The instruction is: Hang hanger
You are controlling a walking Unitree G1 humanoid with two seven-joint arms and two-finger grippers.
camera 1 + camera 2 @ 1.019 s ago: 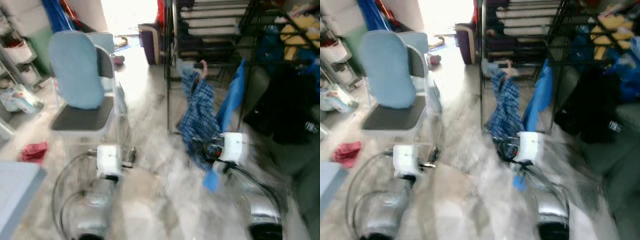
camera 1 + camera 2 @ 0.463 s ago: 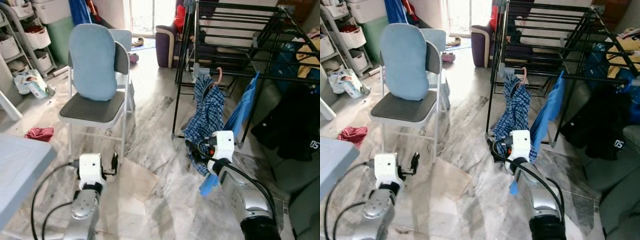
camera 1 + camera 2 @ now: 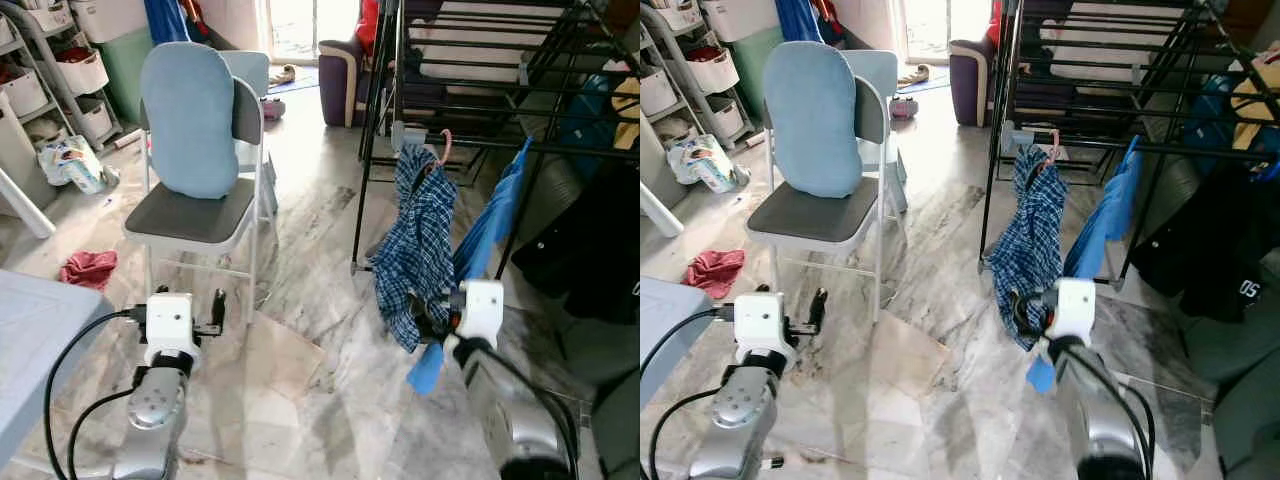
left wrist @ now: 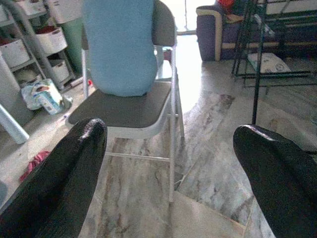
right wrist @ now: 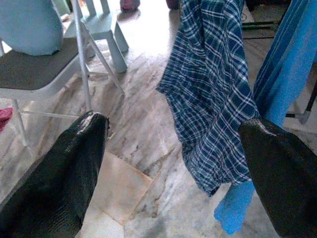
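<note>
Right claw [image 5: 168,163] released, fingers [image 5: 64,168] spread wide apart with nothing between them, held well above the marble floor [image 3: 310,400]. Straight ahead of it and near, a blue plaid shirt [image 3: 420,250] hanging on a pink hanger [image 3: 443,148], the hook already over a bar of the black drying rack [image 3: 470,90]. Just beside the shirt, on the claw's outer side, a plain blue garment [image 3: 485,235] draped from the same rack, its lower end reaching down near the claw. Dark clothes [image 3: 590,250] further out on that side, against the rack.

Left claw [image 4: 168,163] likewise released, fingers [image 4: 59,173] well apart and gripping nothing, also well above the floor. Ahead of it, a folding chair [image 3: 205,215] with a grey seat and a light blue cushion [image 3: 190,120] propped upright against the backrest. Off to the outer side of the left claw, a red cloth [image 3: 88,268] crumpled on the floor, and beyond it shelving with white bins [image 3: 75,70]. Closer in on that side, the corner of a pale blue surface [image 3: 30,330]. Far ahead, a purple sofa [image 3: 350,80] by a bright doorway.
</note>
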